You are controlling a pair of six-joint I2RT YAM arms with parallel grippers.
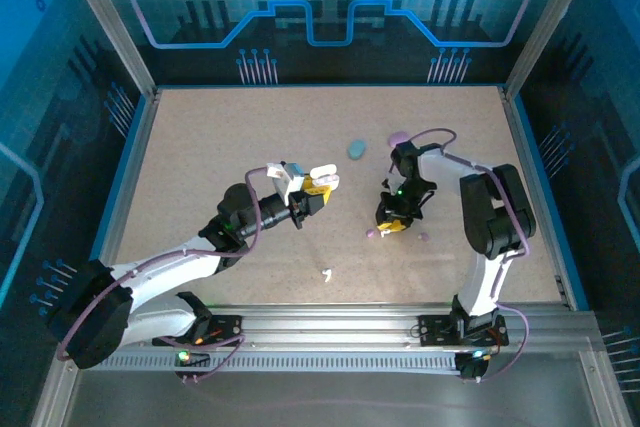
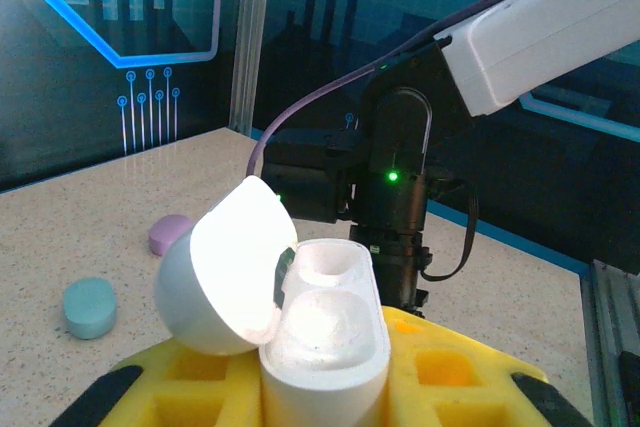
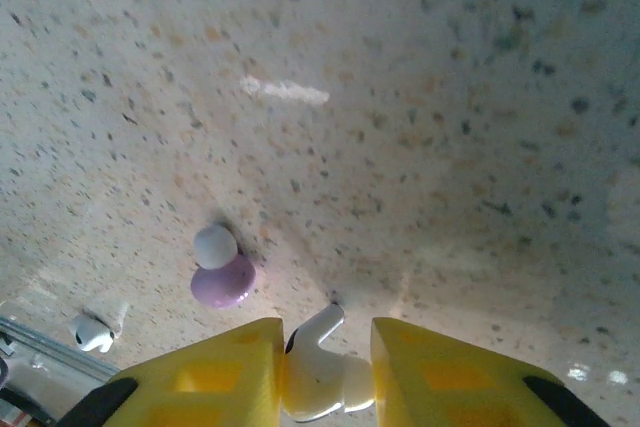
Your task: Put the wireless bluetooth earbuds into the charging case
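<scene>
Speckled table [image 1: 250, 147] stretched open toward far and left edges; left gripper [image 1: 318, 187] pinched an open white case [image 2: 320, 337]; right gripper [image 3: 325, 367] opened around a white earbud [image 3: 318, 387], purple earbud [image 3: 222, 277] just left.

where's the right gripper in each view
top: right gripper right of centre, over the table.
left wrist: its black wrist mid-frame behind the white case; tips hidden.
right wrist: yellow fingers at bottom edge, open around a white bud.
shared by top and left wrist: green light on that wrist.
</scene>
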